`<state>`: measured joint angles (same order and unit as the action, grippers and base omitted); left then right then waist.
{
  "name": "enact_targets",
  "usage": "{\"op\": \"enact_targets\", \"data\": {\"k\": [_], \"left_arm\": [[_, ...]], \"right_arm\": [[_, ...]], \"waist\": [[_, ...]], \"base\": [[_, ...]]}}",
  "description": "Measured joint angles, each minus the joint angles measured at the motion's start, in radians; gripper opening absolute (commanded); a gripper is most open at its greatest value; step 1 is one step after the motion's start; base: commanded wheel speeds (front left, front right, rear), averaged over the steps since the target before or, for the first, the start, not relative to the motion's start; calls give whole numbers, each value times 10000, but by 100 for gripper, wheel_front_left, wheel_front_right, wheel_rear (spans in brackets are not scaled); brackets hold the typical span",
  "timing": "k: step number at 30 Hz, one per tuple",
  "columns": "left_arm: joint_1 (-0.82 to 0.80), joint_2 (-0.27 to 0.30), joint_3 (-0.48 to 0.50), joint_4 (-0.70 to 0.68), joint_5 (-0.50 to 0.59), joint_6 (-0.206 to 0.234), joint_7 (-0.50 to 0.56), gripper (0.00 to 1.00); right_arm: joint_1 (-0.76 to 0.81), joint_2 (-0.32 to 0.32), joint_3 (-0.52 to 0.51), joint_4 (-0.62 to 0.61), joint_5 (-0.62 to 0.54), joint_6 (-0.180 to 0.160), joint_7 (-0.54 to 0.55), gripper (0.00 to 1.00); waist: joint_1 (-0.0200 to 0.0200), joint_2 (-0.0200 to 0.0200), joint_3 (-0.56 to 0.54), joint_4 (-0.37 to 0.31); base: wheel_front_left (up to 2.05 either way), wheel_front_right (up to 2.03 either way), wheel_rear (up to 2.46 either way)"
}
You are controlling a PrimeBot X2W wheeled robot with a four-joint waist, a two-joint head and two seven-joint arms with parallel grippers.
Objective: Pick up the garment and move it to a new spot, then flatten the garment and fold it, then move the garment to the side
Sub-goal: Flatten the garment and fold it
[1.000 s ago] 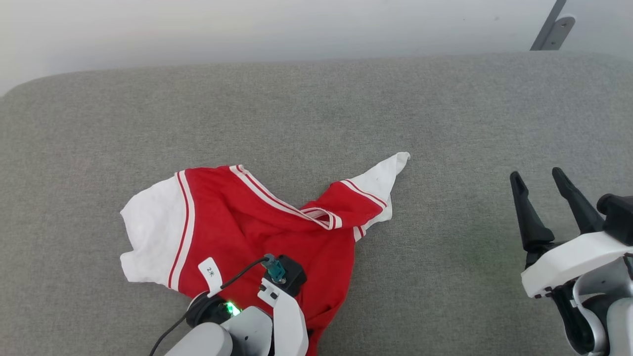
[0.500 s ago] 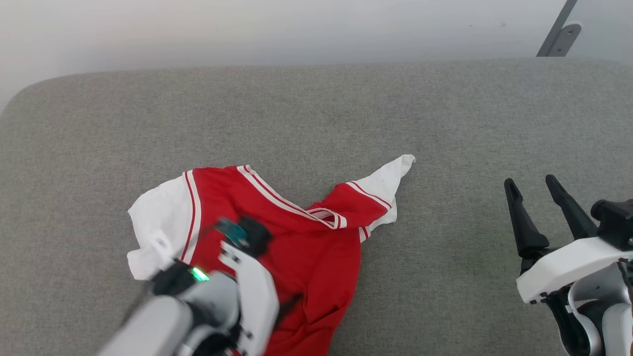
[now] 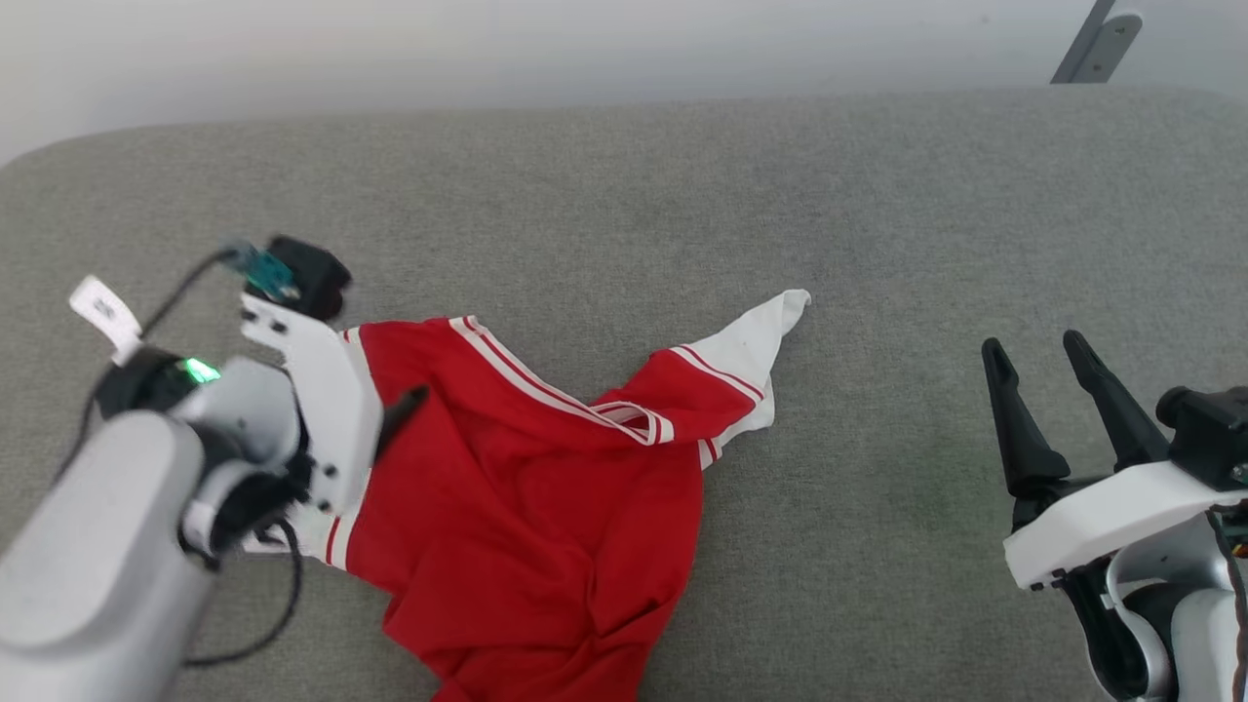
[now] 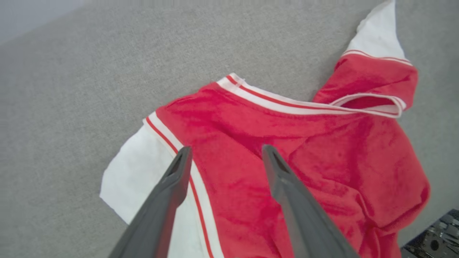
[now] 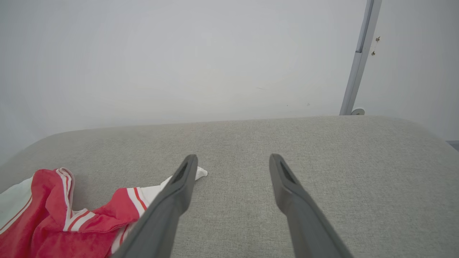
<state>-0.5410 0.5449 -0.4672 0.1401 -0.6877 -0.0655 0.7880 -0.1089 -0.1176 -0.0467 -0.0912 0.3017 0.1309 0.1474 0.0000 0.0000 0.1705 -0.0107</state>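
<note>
The garment (image 3: pixel 546 487), a red T-shirt with white sleeves and striped shoulder seams, lies crumpled on the grey padded surface (image 3: pixel 624 195). One white sleeve points to the far right and the hem runs off the near edge of the head view. My left gripper (image 4: pixel 226 150) hangs open just above the garment's (image 4: pixel 287 143) left shoulder seam with nothing between its fingers. In the head view its wrist hides the left sleeve and one dark finger (image 3: pixel 402 414) shows. My right gripper (image 3: pixel 1033 349) stands open well to the right of the garment, above bare surface. The garment (image 5: pixel 53 215) lies at the lower left of the right wrist view.
The grey surface ends at a rounded far edge against a pale wall (image 3: pixel 487 49). A grey metal pole (image 3: pixel 1092 44) stands at the far right corner. Bare surface lies beyond the garment and between it and my right gripper (image 5: pixel 233 157).
My left gripper has opened, let go of the garment's lower part, risen and swung left to the left shoulder. The garment has settled. The right gripper has barely moved.
</note>
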Motion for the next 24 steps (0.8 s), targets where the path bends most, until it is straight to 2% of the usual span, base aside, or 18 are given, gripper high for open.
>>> {"op": "enact_targets", "data": {"k": [11, 20, 24], "left_arm": [[-1436, 232, -38, 3455, 196, -362, -265, 100], [-1975, 255, -397, 5756, 779, -364, -779, 100], [-2156, 4, -537, 6516, 888, -341, -1150, 100]], "right_arm": [[-244, -115, 188, 69, 134, -2, -79, 100], [-244, -322, 293, -6, 171, -2, 96, 100], [-244, -403, 410, -79, 184, 0, 217, 100]], "waist": [[0, 0, 404, -315], [0, 0, 644, -440], [0, 0, 719, -406]], "base": [[0, 0, 0], [0, 0, 0], [0, 0, 0]]}}
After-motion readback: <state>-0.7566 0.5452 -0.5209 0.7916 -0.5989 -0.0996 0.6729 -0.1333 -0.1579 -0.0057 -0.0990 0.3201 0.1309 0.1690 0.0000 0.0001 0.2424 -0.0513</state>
